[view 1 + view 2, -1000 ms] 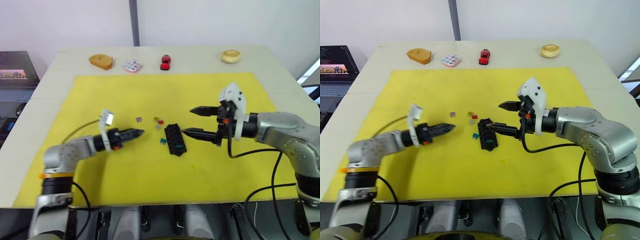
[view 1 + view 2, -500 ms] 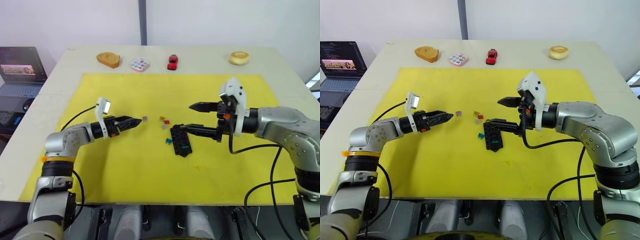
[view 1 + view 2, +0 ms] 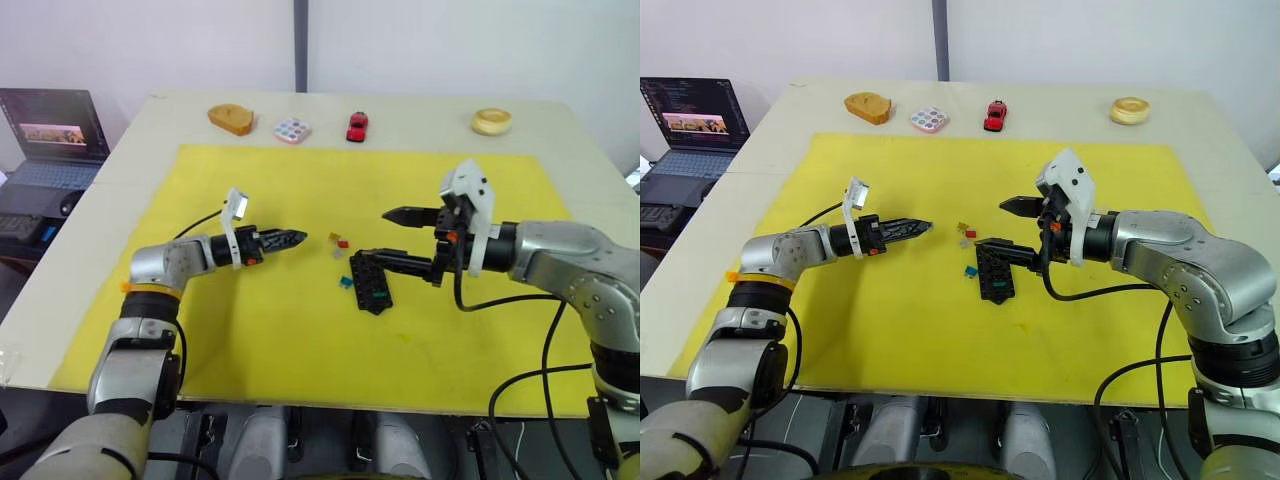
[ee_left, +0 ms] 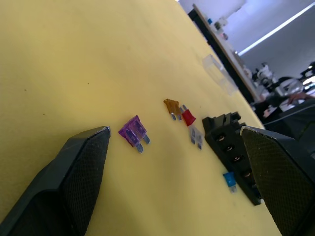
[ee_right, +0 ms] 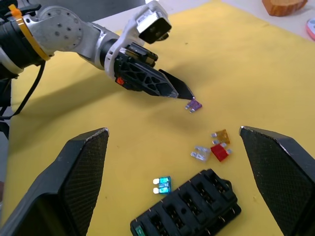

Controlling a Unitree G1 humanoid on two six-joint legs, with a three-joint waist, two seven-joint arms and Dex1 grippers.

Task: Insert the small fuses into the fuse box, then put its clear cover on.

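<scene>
A yellow mat [image 3: 300, 330] covers the table, with the black fuse box [image 3: 371, 281] lying near its middle. The right gripper [image 3: 382, 235] hovers over the box's far end, fingers spread wide and empty. The left gripper [image 3: 297, 238], jaws parted and holding nothing, points at the purple fuse [image 4: 133, 132]. Tan, red, grey and blue fuses lie beside the box.

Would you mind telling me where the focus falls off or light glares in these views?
Left wrist view: the purple fuse is sharp, its own fingers near the lens are soft, and the background beyond the clear cover is washed out. Right wrist view: the fuse box and left pincer are crisp.
</scene>
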